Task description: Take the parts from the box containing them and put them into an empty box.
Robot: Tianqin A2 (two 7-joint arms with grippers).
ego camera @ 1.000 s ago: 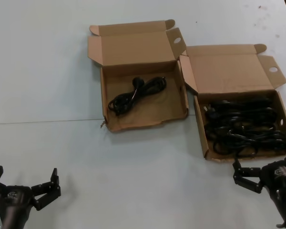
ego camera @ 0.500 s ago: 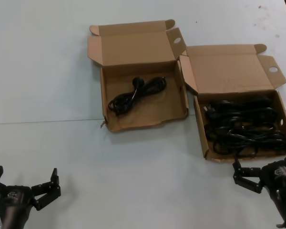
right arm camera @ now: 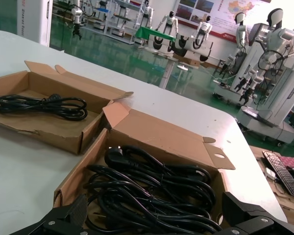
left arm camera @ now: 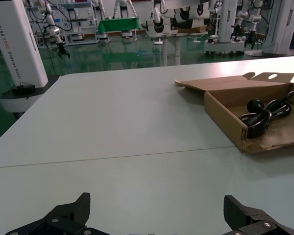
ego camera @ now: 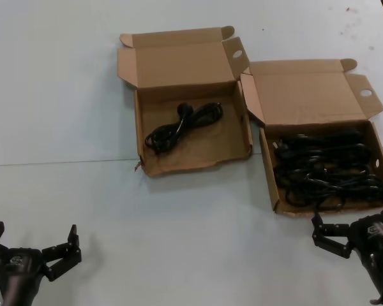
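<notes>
Two open cardboard boxes are set side by side on the white table [ego camera: 64, 95], lids folded back, presumably so both interiors can be reached from above.

The full box [ego camera: 271, 185], right of centre in the head view, is packed with a tangle of black cords [ego camera: 325, 172]. The squarer box [ego camera: 140, 137], centre frame, holds one coiled cord [ego camera: 182, 125] lying diagonally on its floor.

The right gripper [ego camera: 354, 233], lower right corner, is held just in front of the full box's near rim, probably staged for a pick. Its fingers are spread wide; nothing is held or touched, though its far finger is partly cut off.

The left gripper [ego camera: 32, 245], lower left corner, is parked well apart from both boxes, fingers wide open and empty.
</notes>
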